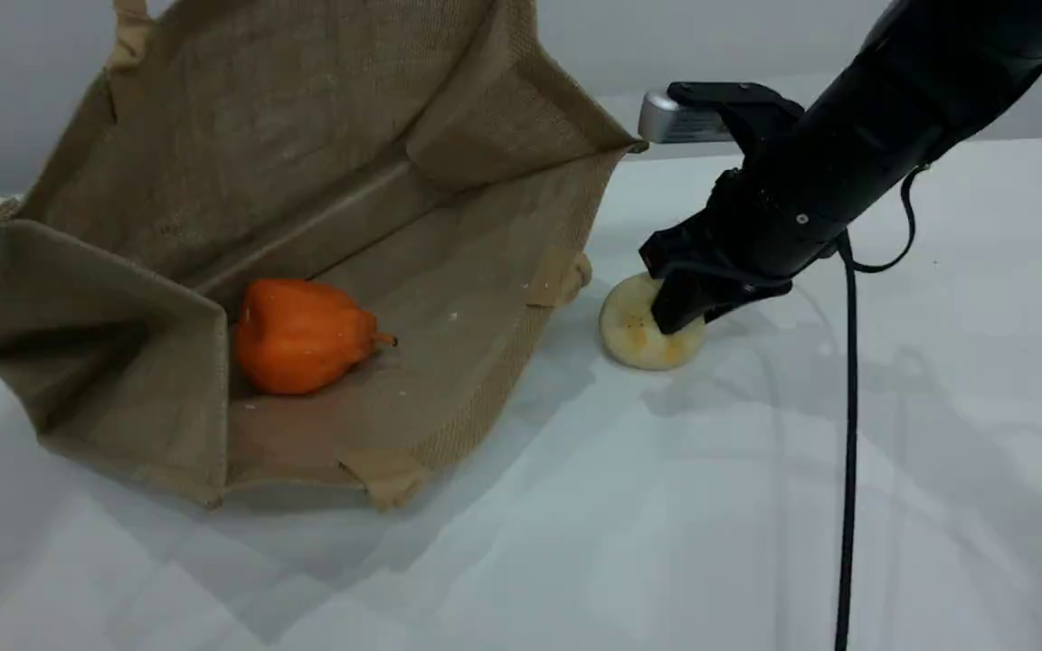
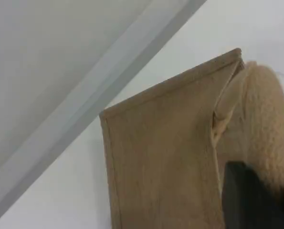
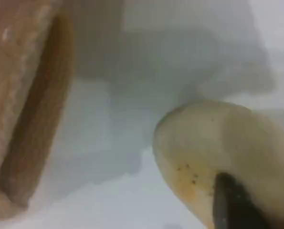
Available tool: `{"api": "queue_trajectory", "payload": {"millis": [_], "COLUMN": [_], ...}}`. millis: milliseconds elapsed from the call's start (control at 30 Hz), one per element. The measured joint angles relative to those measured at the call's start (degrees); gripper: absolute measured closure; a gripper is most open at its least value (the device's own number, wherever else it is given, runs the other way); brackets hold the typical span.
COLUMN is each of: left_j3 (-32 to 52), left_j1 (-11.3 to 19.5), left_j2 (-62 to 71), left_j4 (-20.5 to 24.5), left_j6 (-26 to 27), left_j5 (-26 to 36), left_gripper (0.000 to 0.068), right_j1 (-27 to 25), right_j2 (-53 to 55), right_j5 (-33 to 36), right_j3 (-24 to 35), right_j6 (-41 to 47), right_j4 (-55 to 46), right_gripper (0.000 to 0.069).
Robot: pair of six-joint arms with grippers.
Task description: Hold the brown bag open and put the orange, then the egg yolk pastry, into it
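The orange (image 1: 300, 336) bell pepper is already seen lying inside the brown bag (image 1: 449, 262), whose mouth is propped open toward the camera on the bench (image 1: 756, 506). The egg yolk pastry (image 1: 637, 327) rests on the bench just beside the bag's rim, and the right end effector (image 1: 679, 312) is closed down on it, one fingertip (image 3: 232, 205) pressing against its speckled top. The soft bun could be crushed or could slip out if it is pinched off-centre. The left end effector (image 2: 249, 200) is judged to be clamped shut on a bag handle (image 2: 266, 129); were that hold to slacken, the mouth could sag and the pastry be blocked at the rim.
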Motion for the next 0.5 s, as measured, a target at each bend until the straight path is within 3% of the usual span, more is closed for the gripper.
{"api": "queue_trajectory", "payload": {"millis": [133,500], "left_j3": [0.0,0.0], "left_j1": [0.0,-0.1], "left_j2": [0.0,0.0], "left_j4": [0.0,0.0], "left_j6": [0.0,0.5], "left_j5": [0.0,0.0], "left_gripper": [0.0595,0.0595], "right_j1": [0.0,0.0], "right_j2": [-1.2,-12.1], "right_j5": [2.4,8.8], "right_j3": [0.0,2.6], "right_j6": [1.0,17.3], "right_j4": [-2.4,-19.5], "right_gripper": [0.0648,0.0654]}}
